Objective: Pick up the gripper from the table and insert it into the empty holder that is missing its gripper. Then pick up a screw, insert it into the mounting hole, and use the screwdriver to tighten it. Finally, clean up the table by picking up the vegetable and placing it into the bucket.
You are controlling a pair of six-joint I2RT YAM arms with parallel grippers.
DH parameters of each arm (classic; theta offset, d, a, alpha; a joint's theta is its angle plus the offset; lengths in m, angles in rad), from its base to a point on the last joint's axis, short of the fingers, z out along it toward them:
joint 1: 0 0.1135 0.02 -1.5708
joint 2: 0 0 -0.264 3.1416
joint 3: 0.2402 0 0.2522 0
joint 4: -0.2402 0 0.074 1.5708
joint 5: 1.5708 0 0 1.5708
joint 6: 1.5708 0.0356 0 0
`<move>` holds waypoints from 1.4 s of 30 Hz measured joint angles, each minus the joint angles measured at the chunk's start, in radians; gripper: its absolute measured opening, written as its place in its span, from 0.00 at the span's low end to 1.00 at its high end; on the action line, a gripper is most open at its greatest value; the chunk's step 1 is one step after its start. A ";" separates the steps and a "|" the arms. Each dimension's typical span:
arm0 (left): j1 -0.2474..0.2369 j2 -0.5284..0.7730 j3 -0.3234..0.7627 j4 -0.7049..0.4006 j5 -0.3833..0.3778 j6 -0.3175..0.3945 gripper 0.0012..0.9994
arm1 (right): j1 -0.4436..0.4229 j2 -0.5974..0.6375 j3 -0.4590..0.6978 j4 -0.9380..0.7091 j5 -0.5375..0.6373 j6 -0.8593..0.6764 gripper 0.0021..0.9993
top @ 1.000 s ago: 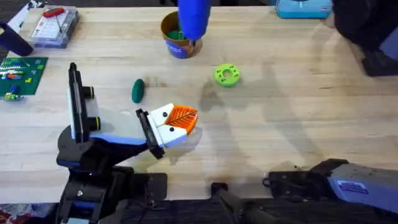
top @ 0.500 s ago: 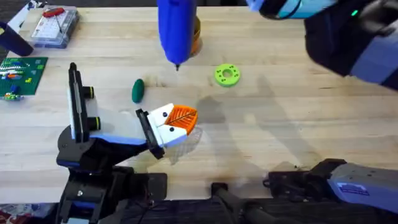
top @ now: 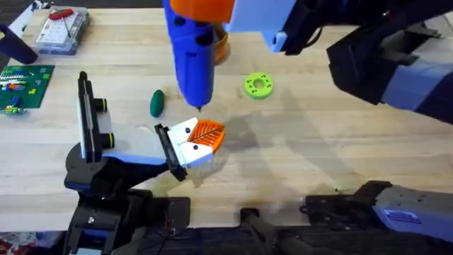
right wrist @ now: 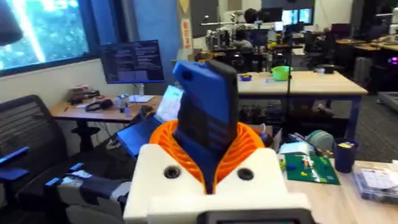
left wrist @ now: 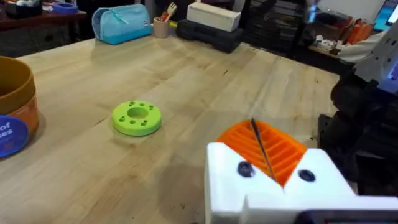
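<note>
My right gripper, white with orange pads, is shut on the bright blue screwdriver and holds it upright; in the right wrist view the screwdriver stands between the pads. Its thin bit points down just over my left gripper, which is white and orange, lies low over the table and looks shut and empty. The dark green vegetable lies on the table left of the bit. The orange-brown bucket stands behind the screwdriver, half hidden, and also shows in the left wrist view. Screw and holder are hidden.
A lime green disc with holes lies right of the screwdriver. A clear plastic box with a red-handled tool and a green circuit board sit at the far left. A light blue pouch is at the far table edge.
The right arm has carried the screwdriver from over the bucket toward the near side and down to the left gripper. The left arm has stayed still.
</note>
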 joint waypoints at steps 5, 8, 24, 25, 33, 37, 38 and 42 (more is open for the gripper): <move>0.000 0.000 0.000 0.000 0.000 0.000 0.02 | 0.018 0.009 0.000 0.000 -0.001 -0.004 0.02; 0.000 0.000 0.000 0.000 0.000 0.000 0.02 | 0.018 0.019 0.000 -0.001 -0.002 -0.006 0.02; 0.000 0.000 0.000 -0.001 0.002 0.068 0.02 | 0.032 0.023 0.000 -0.001 -0.004 -0.013 0.02; 0.000 0.000 0.000 -0.001 0.003 0.071 0.02 | 0.034 0.023 0.000 -0.001 -0.004 -0.015 0.02; 0.000 0.000 0.000 -0.001 0.004 0.079 0.02 | 0.037 0.023 0.000 -0.001 -0.005 -0.036 0.02; 0.000 0.000 0.000 -0.001 0.004 0.079 0.02 | 0.038 0.023 0.000 -0.001 -0.009 -0.045 0.02; 0.000 0.000 0.000 -0.001 0.004 0.079 0.02 | 0.038 0.023 0.000 -0.001 -0.009 -0.046 0.02; 0.000 0.000 0.000 -0.001 0.004 0.079 0.02 | 0.038 0.023 0.000 -0.001 -0.012 -0.060 0.02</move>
